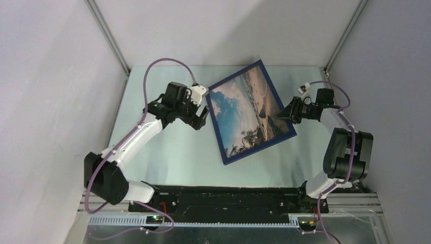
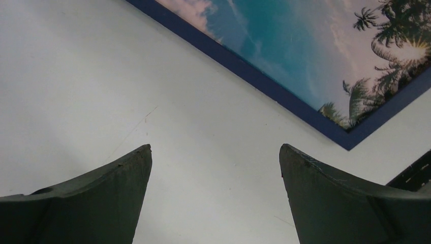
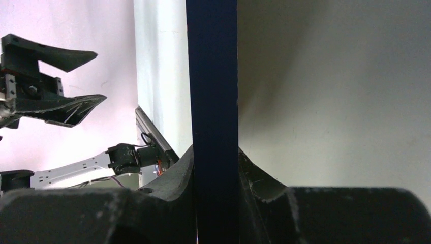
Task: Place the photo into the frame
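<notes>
Clamping the right rail of the thin dark-blue rectangular picture frame (image 1: 260,148), the right pincer (image 1: 278,116) grips it toward the rail's near end. The large beach photo print (image 1: 249,112) shows face-up inside the rails. The left pincer (image 1: 204,117) gapes wide, empty, just beside the frame's left rail.

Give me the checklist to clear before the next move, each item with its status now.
1. Grip: right gripper clamped on a rail of the frame: ok.
2. Free hand: left gripper open and off the frame: ok.
3. Contents: photo sits inside the frame, picture side showing: ok.
4. Seating: photo flush in the frame all round: cannot tell.
5. Support: frame lying flat on the table: cannot tell.
</notes>
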